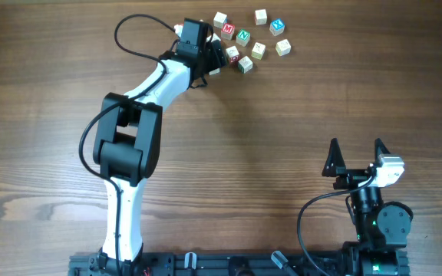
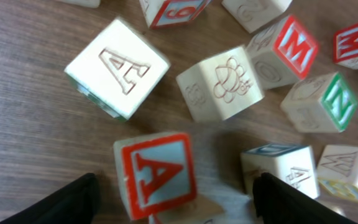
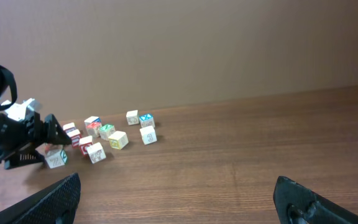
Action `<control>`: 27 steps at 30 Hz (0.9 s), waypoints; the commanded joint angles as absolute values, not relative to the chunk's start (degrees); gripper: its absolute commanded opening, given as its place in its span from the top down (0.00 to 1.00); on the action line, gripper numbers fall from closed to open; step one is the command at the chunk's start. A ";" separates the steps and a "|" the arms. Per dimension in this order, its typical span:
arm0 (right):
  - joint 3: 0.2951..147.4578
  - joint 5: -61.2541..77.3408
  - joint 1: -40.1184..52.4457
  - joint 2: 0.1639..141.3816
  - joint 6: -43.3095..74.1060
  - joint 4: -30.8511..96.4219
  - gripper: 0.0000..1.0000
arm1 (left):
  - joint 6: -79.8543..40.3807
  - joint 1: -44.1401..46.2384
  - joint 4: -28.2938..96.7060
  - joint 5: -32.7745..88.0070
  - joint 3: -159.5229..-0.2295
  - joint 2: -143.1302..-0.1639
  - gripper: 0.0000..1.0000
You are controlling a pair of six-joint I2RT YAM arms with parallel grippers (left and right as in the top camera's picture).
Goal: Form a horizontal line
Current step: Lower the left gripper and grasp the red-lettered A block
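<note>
Only a loose cluster of pale letter cubes (image 1: 252,38) lies at the table's far middle; no straight row of touching cubes shows. In the left wrist view a red-"A" cube (image 2: 156,174) sits tilted between the wide-apart fingers of my left gripper (image 2: 173,202), which touch nothing. A carved-"A" cube (image 2: 117,67), a bee-picture cube (image 2: 221,84), a red "M" cube (image 2: 291,50) and a green "N" cube (image 2: 328,102) lie just beyond. My left gripper (image 1: 218,55) is at the cluster's left edge. My right gripper (image 1: 355,152) is open and empty, far off at the near right.
The left arm (image 1: 133,130) stretches diagonally from the near edge to the cluster, with a black cable looping over it. The right wrist view shows the cluster (image 3: 107,134) and the left gripper (image 3: 39,134) far across bare wood.
</note>
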State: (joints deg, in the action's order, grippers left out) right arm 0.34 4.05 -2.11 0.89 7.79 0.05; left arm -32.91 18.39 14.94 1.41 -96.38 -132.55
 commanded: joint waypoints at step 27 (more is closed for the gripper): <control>0.30 4.32 -2.50 0.27 7.51 -0.12 0.00 | -27.94 17.26 15.27 -6.09 -97.32 -135.33 0.64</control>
State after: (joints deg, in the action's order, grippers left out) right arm 0.34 4.08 -2.11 0.89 7.79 0.05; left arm -30.02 17.04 14.28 -4.78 -96.66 -133.62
